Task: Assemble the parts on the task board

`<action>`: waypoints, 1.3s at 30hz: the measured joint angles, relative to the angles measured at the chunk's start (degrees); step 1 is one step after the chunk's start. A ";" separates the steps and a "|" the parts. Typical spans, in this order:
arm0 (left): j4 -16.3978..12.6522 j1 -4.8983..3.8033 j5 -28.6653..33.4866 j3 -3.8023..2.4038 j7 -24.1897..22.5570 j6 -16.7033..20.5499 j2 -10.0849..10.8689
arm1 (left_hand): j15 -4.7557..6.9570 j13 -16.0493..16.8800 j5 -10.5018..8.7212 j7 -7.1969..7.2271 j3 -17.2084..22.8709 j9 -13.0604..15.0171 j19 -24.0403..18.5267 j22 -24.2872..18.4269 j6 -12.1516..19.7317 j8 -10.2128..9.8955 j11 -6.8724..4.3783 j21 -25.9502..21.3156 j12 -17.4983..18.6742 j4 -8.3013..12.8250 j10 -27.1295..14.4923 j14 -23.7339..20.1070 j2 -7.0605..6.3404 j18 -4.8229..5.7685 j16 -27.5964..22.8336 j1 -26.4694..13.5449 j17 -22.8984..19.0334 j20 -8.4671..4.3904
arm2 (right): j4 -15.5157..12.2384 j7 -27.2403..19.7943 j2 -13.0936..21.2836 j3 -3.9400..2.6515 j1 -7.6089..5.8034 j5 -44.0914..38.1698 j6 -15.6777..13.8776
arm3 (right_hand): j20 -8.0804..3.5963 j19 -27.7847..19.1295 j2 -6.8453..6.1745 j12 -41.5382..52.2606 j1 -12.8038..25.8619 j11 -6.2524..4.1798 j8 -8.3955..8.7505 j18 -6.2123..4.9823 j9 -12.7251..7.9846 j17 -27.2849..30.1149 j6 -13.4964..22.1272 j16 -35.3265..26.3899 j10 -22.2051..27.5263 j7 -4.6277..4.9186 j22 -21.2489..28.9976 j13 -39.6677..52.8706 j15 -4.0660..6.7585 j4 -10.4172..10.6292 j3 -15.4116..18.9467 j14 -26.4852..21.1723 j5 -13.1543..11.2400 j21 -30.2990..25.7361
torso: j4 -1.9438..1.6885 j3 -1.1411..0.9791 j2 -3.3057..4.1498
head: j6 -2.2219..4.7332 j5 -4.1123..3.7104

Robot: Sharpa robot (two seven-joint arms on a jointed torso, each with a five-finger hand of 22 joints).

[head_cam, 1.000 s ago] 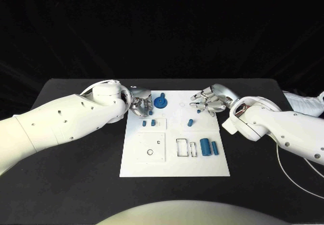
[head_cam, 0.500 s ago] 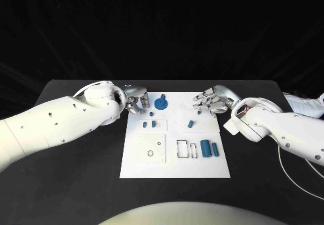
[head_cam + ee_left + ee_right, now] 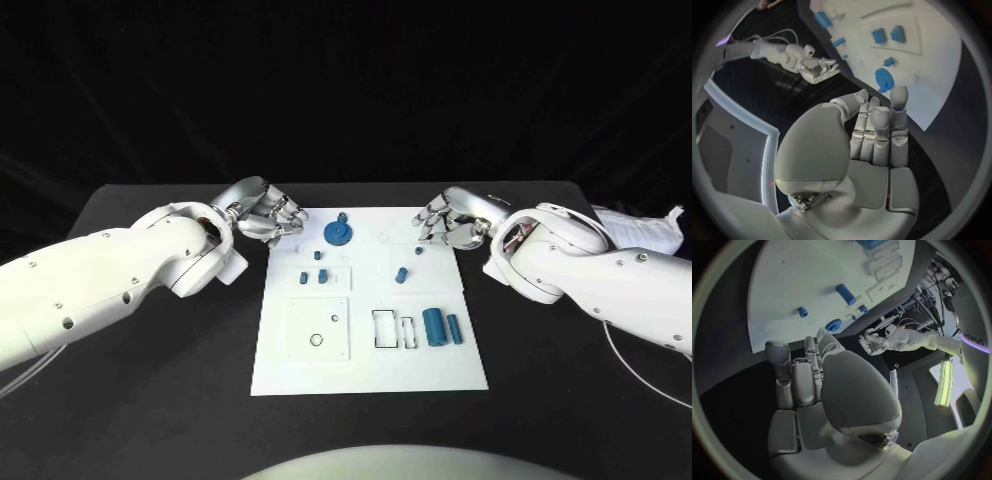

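Both hands empty, fingers loosely together, the left hand and right hand flank the task board at frame centre; the round blue part near its top edge likely wants a careful pinch.

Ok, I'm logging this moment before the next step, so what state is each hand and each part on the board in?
left hand: holds nothing, fingers straight and close together, over the board's far left corner.
right hand: holds nothing, at the far right edge.
task board: flat on the table.
blue round part: on the board, untouched.
two blue cylinders: lying side by side, loose.
small blue pieces: on the board, untouched.
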State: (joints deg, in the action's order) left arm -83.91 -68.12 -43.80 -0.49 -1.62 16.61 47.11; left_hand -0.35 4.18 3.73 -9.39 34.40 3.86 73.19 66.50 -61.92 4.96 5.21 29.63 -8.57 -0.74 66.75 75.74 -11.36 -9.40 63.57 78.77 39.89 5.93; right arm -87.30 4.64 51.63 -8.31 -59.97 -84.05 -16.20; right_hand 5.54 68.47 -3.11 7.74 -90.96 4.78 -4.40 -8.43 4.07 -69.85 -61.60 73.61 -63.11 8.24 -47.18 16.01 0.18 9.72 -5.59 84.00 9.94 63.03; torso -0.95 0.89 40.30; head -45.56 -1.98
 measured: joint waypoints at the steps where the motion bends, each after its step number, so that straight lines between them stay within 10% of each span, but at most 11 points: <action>1: -0.72 0.33 3.99 0.13 -1.23 0.37 0.33 | -0.07 0.06 0.00 0.00 -0.82 0.00 -0.50 -0.63 0.00 0.00 0.00 -1.28 -0.30 -0.24 0.00 -0.48 0.07 -0.01 -0.64 -0.56 -0.98 0.09 | 0.11 0.38 -0.13 0.00 -0.02 -1.95 0.64 | 0.00 0.00 -0.38 -0.48 -0.01 0.02 0.00 0.00 0.00 0.00 -0.26 0.00 0.35 -0.09 0.00 -0.61 -0.08 0.03 -0.26 -0.08 -0.34 0.00 | -0.02 0.01 0.01 | 0.13 -0.15; 14: -5.92 1.84 39.51 0.52 -11.60 0.64 3.46 | -0.16 0.17 0.00 0.00 -4.20 0.01 -0.83 -2.71 0.01 -0.01 0.20 -3.99 -1.64 -0.82 -0.63 -2.22 0.47 0.02 -3.14 -1.17 -5.41 0.32 | 1.12 4.19 -1.62 0.60 -0.09 -17.10 7.94 | -0.22 -0.23 -1.07 -2.47 0.69 0.01 0.24 0.00 -0.07 0.22 -0.94 -0.01 0.73 -0.36 0.08 -4.81 -0.08 0.32 -1.87 -0.08 -1.40 0.00 | -0.36 0.56 0.04 | 0.82 -0.64; 39: -6.56 1.90 45.77 0.54 -14.18 0.48 4.35 | -0.18 0.16 0.00 -0.50 -5.38 0.01 -0.83 -3.56 0.54 -0.01 0.51 -4.86 -2.27 -0.10 -1.35 -3.45 1.26 0.03 -4.37 -0.38 -7.87 0.32 | 0.72 5.22 -2.97 1.04 0.01 -19.35 10.79 | -0.21 -0.23 -1.60 -2.92 1.22 0.09 0.51 0.00 -0.13 0.02 -1.72 0.51 -0.22 -0.53 -0.74 -9.17 -0.08 0.48 -6.14 -0.08 -3.09 0.43 | -0.24 0.44 0.11 | 0.89 -0.41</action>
State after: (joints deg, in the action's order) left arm -90.47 -66.22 1.97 0.05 -15.80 17.09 51.46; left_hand -0.53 4.34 3.73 -9.89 29.02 3.88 72.36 62.94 -61.39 4.95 5.72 24.77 -10.84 -0.84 65.40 72.29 -10.10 -9.37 59.20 78.40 32.02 6.25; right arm -86.58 9.85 48.66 -7.27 -59.96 -103.40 -5.41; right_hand 5.32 68.24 -4.71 4.81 -89.74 4.87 -3.89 -8.42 3.93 -69.83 -63.31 74.12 -63.33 7.71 -47.92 6.84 0.11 10.20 -11.73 83.92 6.85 63.46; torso -1.19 1.33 40.41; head -44.67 -2.38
